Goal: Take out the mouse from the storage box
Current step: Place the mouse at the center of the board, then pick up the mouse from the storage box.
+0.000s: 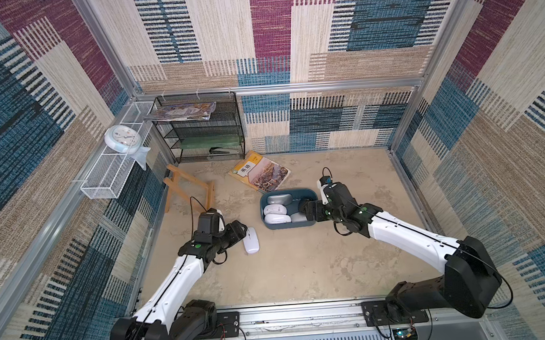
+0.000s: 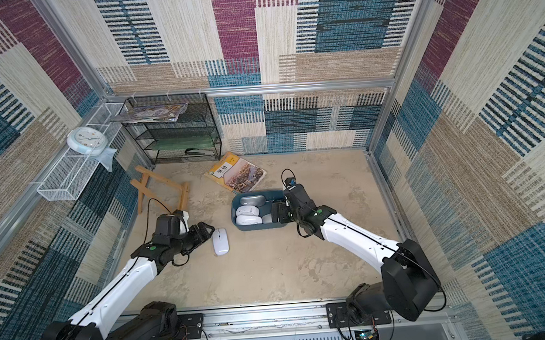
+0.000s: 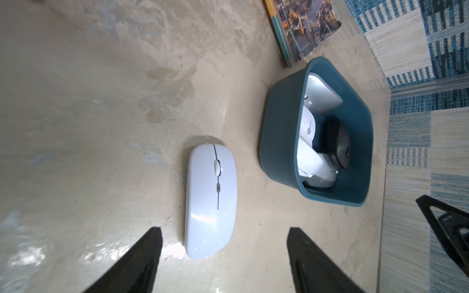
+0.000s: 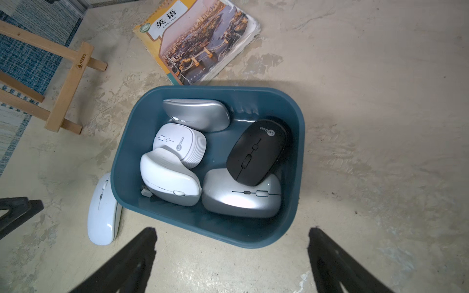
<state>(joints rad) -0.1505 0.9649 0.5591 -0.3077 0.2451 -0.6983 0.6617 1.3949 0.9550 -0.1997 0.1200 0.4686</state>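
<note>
The teal storage box stands mid-table and holds several mice: silver, white and one black mouse. One white mouse lies flat on the table just left of the box. My left gripper is open above and just left of this mouse; the mouse lies on the table below the spread fingers, touching neither. My right gripper hangs open over the right end of the box, with nothing between its fingers.
An English textbook lies just behind the box. A wooden easel lies at the left. A black mesh rack stands at the back left, beside a white wire basket with a clock on it.
</note>
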